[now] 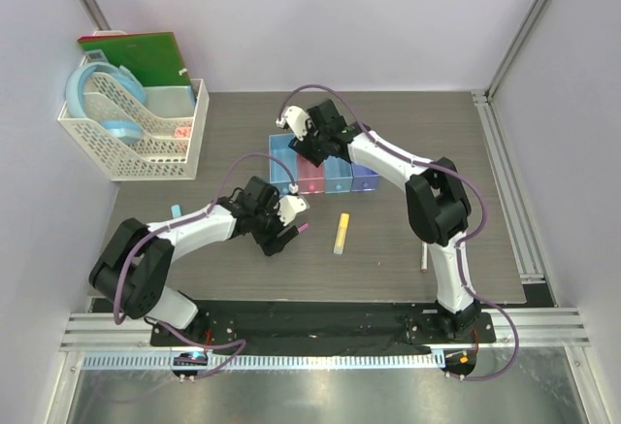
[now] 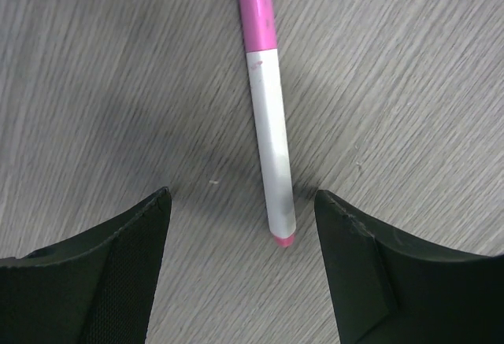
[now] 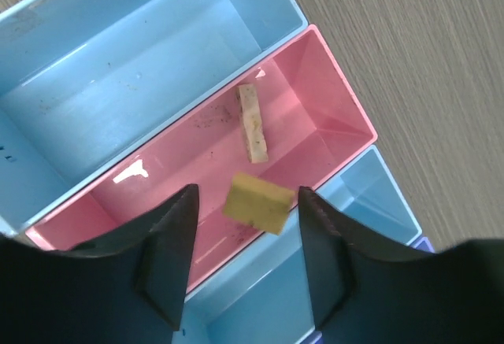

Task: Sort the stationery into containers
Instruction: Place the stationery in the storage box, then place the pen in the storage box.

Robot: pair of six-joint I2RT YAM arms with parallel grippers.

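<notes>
The top external camera sits high behind the arm bases [image 1: 451,322], looking steeply down on the whole table [image 1: 408,133]. The left wrist camera looks down past the left gripper [image 2: 242,193], close to the tabletop, at the pink-capped pen [image 2: 268,123] near the overhead frame's centre. The right wrist camera looks closely down past the right gripper [image 3: 248,189] into the pink bin [image 3: 339,116], just above that pen overhead.
</notes>
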